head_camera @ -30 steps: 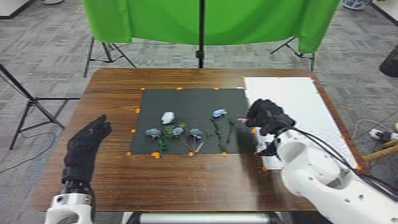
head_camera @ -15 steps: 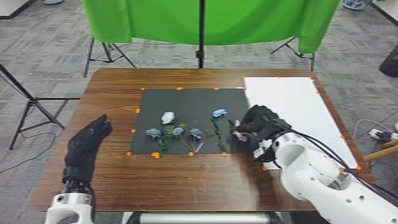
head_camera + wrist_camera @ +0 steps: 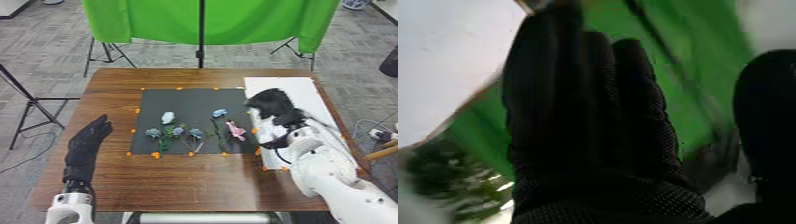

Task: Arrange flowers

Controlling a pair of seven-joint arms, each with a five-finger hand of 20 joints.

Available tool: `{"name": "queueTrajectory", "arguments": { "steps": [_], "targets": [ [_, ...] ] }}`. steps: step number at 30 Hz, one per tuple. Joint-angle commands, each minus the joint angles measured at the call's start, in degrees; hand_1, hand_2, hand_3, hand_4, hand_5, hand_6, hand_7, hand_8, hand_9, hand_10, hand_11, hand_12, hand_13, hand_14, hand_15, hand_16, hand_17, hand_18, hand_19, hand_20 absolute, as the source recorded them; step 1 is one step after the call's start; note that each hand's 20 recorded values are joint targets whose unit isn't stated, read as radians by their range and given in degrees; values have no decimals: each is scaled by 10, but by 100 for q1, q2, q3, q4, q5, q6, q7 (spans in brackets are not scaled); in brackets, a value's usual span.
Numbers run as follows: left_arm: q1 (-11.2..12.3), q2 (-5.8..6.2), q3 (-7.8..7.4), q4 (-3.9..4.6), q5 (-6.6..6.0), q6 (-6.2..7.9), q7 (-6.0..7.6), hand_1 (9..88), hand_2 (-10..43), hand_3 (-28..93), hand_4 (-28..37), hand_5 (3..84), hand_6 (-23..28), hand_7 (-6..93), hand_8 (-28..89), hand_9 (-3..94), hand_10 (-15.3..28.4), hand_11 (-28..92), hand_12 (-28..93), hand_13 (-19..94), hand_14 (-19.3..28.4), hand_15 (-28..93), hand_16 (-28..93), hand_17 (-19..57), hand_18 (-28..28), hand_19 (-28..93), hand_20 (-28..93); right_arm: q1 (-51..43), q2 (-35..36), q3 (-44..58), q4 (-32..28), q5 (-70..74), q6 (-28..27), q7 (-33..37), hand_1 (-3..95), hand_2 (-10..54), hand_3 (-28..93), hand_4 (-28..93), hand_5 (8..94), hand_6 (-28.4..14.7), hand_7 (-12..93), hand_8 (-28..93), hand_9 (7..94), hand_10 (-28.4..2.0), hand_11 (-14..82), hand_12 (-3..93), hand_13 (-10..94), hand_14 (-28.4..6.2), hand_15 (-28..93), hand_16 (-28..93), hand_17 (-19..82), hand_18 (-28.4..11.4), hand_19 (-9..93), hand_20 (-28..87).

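From where I stand, the pink flower [image 3: 235,131] lies on the dark mat [image 3: 182,102], near its right edge, with nobody's fingers on it. Just left of it, a blue flower [image 3: 219,113] has its bloom at the far end of a green stem. More blue blooms [image 3: 153,133] sit in a loose row towards the mat's near left part, green stems among them, and the white flower [image 3: 168,118] is a little beyond (a pretty spread, I must say).

The right hand [image 3: 274,104] is over the white sheet [image 3: 298,95], beside the mat's right edge; it looks smeared in the head view. The right wrist view gives it better: fingers [image 3: 598,110] straight and held close together, thumb [image 3: 771,110] standing well apart, nothing pinched between them. The left hand [image 3: 87,142] is over the brown table [image 3: 115,90] left of the mat, its fingers straight and pressed together; whether it touches the wood I cannot tell.

Small orange markers [image 3: 155,155] dot the mat's border. Beyond the table hangs a green cloth [image 3: 151,20], with a black pole [image 3: 201,52] in front.
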Motion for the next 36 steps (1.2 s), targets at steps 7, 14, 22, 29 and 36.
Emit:
{"name": "queueTrajectory", "arguments": {
  "steps": [7,14,22,29,36],
  "targets": [
    [-20,5,101,-98,51,-167,53,243,-27,679,-243,449,30,105,-52,409,119,115,140,301,155,149,45,23,127,45,199,-2481,-1927,1979,-165,4454,-860,-3453,54,-6,764,-173,405,-6,78,-72,415,-142,41,103,289,-123,71,113,173,-138,5,253],
    [-97,36,116,-192,88,-264,94,244,-26,678,-242,450,30,105,-51,410,120,118,139,301,153,152,43,26,122,35,200,-2712,-1984,1960,-180,4857,-807,-3614,9,-11,789,-183,377,7,77,-72,397,-134,41,100,269,-111,71,92,160,-135,6,235],
    [-243,95,245,-155,133,-379,83,243,-25,678,-243,449,29,104,-51,409,118,115,139,299,153,148,44,14,131,38,200,-2662,-1939,1988,-157,4749,-909,-3708,14,-4,789,-184,387,8,86,-75,414,-133,46,103,284,-117,85,92,167,-138,10,236],
    [-329,68,319,-120,153,-461,92,243,-26,679,-243,448,29,105,-51,409,118,115,140,299,153,147,45,13,132,39,197,-2688,-1924,2019,-148,4564,-906,-3720,15,-3,789,-183,394,6,89,-78,421,-135,47,106,289,-118,90,90,172,-140,11,239],
    [-361,73,348,-98,148,-481,100,243,-25,676,-243,448,28,104,-51,409,119,114,140,298,153,147,46,12,132,38,196,-2662,-1906,2009,-132,4506,-899,-3713,17,0,789,-182,397,7,91,-79,424,-133,48,107,291,-120,93,90,173,-142,11,240]
  ]
}}
